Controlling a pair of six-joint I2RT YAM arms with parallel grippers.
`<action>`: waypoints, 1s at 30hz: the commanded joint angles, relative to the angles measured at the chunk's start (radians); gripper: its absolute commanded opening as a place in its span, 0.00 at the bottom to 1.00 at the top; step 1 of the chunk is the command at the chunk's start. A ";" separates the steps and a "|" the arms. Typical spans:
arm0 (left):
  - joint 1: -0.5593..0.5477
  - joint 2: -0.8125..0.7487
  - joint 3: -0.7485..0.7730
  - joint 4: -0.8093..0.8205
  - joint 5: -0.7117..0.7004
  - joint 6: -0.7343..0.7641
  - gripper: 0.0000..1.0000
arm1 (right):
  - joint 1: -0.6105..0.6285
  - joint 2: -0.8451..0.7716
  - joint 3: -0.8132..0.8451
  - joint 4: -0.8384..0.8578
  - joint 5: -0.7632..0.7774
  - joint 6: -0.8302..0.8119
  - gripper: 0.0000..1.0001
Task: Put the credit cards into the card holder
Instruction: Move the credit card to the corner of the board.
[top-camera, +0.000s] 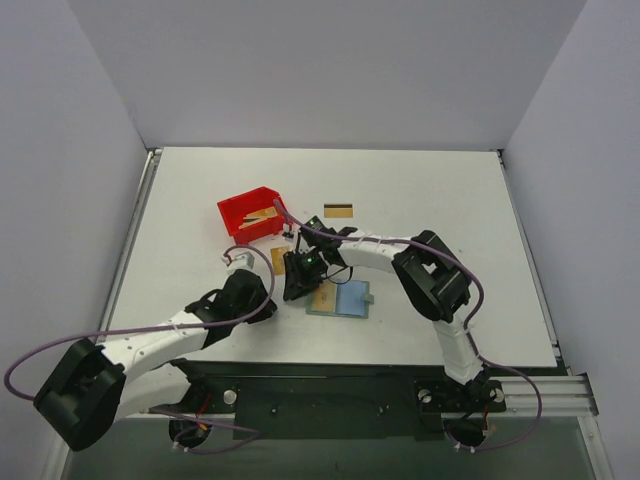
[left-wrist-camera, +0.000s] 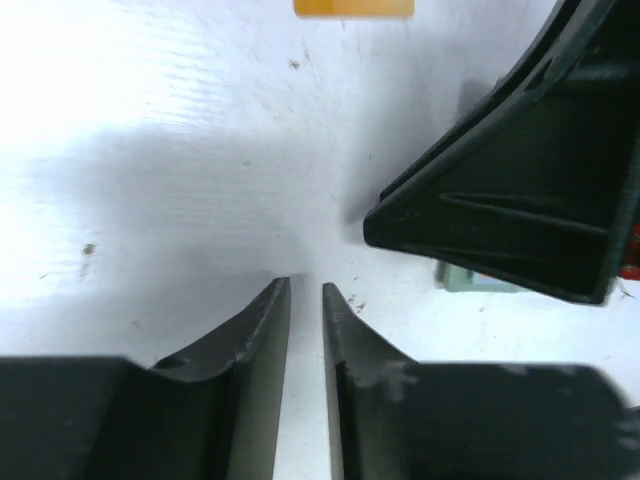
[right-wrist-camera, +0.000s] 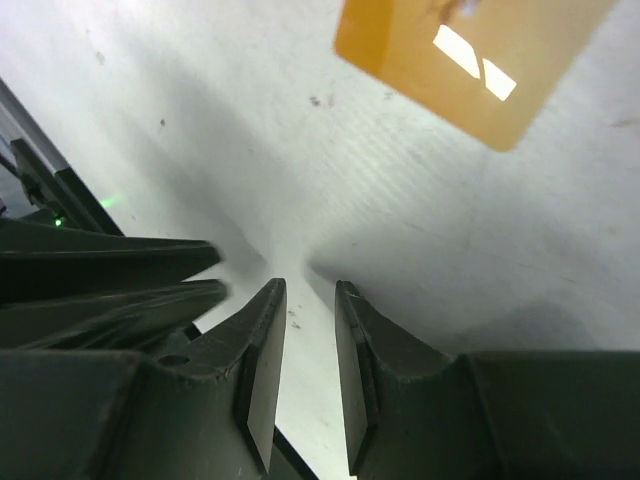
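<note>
- Overhead view: the card holder (top-camera: 340, 298) lies open just below centre frame, its light blue inside facing up, flat on the white worktop (top-camera: 450, 200).
- Both arms crowd the middle. The right tool (top-camera: 298, 283) sits at the holder's left edge, and the left tool (top-camera: 262, 298) is just to its left.
- A loose card (top-camera: 279, 259), plain gold-tan, lies flat on the worktop just above the two tools. Neither one is touching it.
- Left wrist camera: the left tool (left-wrist-camera: 305, 285) has its fingers almost together, with only a thin slit of worktop showing between them and nothing in it. The loose card (left-wrist-camera: 353, 7) peeks in at the top edge, the right tool's dark body (left-wrist-camera: 520, 200) fills the right side, and a sliver of the grey-green holder (left-wrist-camera: 470, 278) shows under it.
- Right wrist camera: the right tool (right-wrist-camera: 310, 290) is the same, with a narrow gap and nothing gripped. The loose card (right-wrist-camera: 470, 60) sits at upper right and the left tool (right-wrist-camera: 100, 290) at left.
- Further up the overhead frame, a striped card (top-camera: 338, 210) lies alone, dark band along one edge.
- Upper left of centre, the red bin (top-camera: 232, 212) has more cards (top-camera: 262, 214) inside.
</note>
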 joint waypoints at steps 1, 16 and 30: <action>0.008 -0.134 0.040 -0.148 -0.120 -0.003 0.34 | -0.060 -0.042 -0.006 0.020 0.103 -0.014 0.22; 0.197 -0.001 0.159 -0.129 -0.045 0.086 0.34 | -0.166 0.214 0.433 -0.157 0.144 -0.043 0.06; 0.258 0.153 0.235 -0.046 -0.008 0.119 0.31 | -0.141 0.319 0.547 -0.231 0.115 -0.042 0.07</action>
